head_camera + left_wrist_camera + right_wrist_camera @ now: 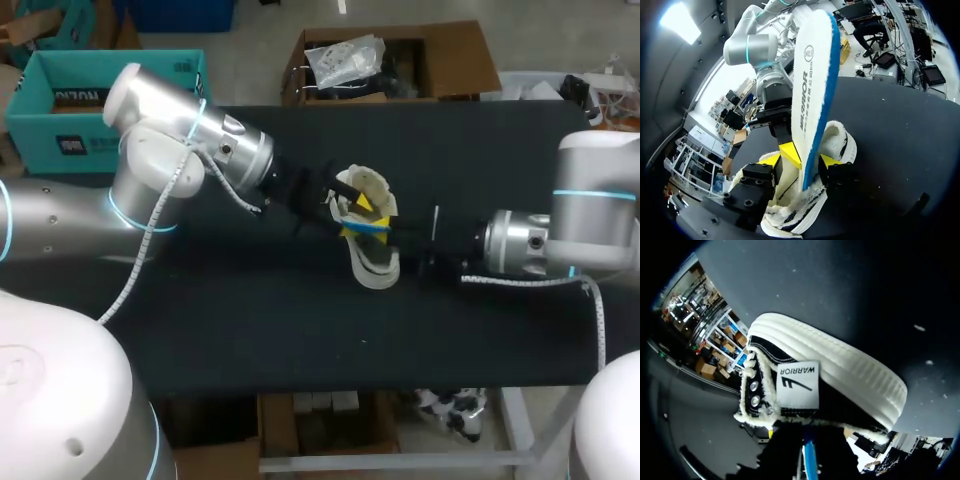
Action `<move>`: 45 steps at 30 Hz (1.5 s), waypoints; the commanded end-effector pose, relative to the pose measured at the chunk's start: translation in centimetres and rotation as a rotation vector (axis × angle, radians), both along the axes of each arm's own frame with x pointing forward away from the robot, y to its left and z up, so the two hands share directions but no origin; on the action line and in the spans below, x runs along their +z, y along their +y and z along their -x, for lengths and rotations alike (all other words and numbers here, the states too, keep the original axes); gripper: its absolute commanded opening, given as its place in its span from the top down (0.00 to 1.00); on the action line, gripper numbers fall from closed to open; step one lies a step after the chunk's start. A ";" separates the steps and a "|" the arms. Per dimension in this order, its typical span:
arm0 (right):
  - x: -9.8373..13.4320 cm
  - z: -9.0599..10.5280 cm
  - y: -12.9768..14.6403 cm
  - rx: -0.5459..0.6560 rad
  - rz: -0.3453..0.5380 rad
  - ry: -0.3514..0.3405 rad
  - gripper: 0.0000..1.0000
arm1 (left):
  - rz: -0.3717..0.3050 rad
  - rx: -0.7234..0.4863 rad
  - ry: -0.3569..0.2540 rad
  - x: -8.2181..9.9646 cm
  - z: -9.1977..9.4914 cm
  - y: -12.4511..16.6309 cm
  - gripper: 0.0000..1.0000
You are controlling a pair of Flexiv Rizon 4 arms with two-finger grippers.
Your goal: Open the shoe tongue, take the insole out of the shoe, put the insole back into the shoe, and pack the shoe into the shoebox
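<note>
With the insole [812,75] upright between its yellow tips, the left pincer [809,159] sits over the opening of the shoe [841,142]. That shoe lies near the bench's [300,330] middle. The right pincer [418,252] is at the shoe's other side; whether it grips, I cannot tell.

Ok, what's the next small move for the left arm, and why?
Probably close the left gripper on the insole, to get hold of it: the insole stands upright between its open fingers, mostly out, with only the lower end inside the opening.
</note>
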State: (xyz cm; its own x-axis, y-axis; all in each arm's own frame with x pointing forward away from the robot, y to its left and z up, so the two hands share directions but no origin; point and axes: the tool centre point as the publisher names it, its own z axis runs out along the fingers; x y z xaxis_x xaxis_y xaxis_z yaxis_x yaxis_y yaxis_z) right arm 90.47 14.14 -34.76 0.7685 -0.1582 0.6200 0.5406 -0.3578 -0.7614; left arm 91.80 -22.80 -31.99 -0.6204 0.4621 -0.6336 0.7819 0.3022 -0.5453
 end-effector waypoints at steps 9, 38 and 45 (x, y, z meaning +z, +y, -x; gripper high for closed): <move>-0.3 0.0 -0.2 -0.003 -0.009 -0.004 1.00 | 0.021 0.012 -0.006 0.4 1.2 0.6 1.00; 2.7 3.4 -1.2 0.030 0.098 -0.069 0.84 | -0.008 0.054 -0.053 0.2 2.2 -0.2 1.00; 2.0 2.9 -0.9 0.055 0.094 -0.093 1.00 | -0.035 0.097 -0.074 0.1 2.0 -0.1 1.00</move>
